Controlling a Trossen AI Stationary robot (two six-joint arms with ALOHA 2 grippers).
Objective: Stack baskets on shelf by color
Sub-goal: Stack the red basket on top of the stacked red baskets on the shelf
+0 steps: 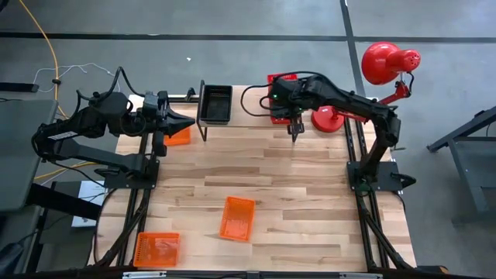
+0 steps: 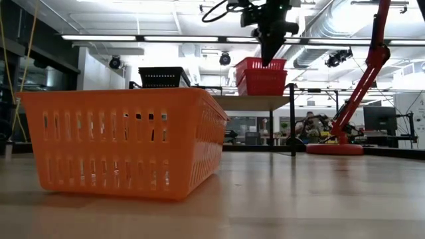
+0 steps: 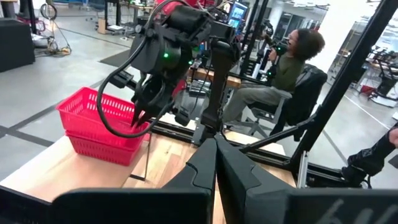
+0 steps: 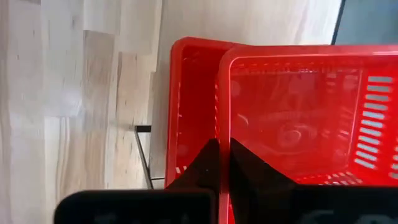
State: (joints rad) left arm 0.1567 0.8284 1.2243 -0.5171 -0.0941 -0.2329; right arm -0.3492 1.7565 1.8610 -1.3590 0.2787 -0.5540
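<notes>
My right gripper [image 1: 294, 133] is pinched shut on the upper basket's rim, pointing down at the red baskets [image 4: 298, 106]. They sit nested on the shelf [image 2: 255, 102], skewed a little, I think. My left gripper [image 1: 180, 122] is shut too, over an orange basket [image 1: 177, 136].
</notes>
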